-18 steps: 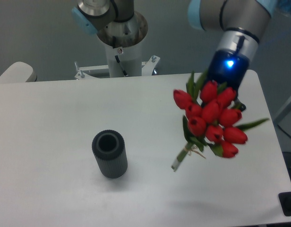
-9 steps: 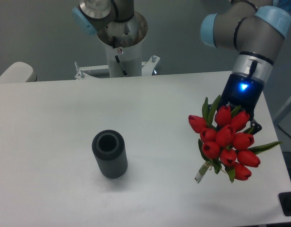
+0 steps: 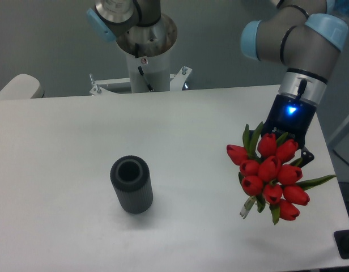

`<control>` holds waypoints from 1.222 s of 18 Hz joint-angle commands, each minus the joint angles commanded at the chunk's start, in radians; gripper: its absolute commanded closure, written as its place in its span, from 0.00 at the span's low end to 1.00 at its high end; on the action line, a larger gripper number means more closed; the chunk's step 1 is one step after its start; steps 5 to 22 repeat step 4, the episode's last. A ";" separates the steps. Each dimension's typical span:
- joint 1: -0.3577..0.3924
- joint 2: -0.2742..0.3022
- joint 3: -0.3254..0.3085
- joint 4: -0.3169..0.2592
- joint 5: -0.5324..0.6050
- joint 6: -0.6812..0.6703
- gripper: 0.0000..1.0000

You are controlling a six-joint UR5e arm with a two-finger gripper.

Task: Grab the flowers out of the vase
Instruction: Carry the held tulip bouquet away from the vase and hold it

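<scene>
The flowers (image 3: 272, 177), a tight bunch of red tulip buds w/ green leaves, hang in the air over the right side of the white table (image 3: 180, 141), near its right edge. Buds face the camera; one long leaf sticks out to the right, and the pale stem ends poke out at lower left of the bunch, tilted down-left. The bunch sits clear of the tabletop, w/ a soft shadow under it.

The gripper (image 3: 285, 135) is right behind and above the buds, mostly hidden by them; its fingers can't be seen properly, so how wide they stand can't be told, though the bunch appears to hang from it. A blue light glows on the wrist just above.

The vase (image 3: 131, 184), dark grey, ribbed, cylindrical, stands upright on the left-centre of the table, well apart from the flowers, round mouth open to the camera.

The arm (image 3: 299, 51), grey w/ light blue joint caps, comes in from the upper right. The robot base (image 3: 146, 51) stands at the table's far edge, top centre.
</scene>
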 joint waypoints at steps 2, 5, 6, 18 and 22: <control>0.000 0.000 0.000 0.000 0.000 0.000 0.72; 0.000 0.002 -0.002 0.000 0.005 0.000 0.72; 0.000 0.002 -0.002 0.000 0.005 0.000 0.72; 0.000 0.002 -0.002 0.000 0.005 0.000 0.72; 0.000 0.002 -0.002 0.000 0.005 0.000 0.72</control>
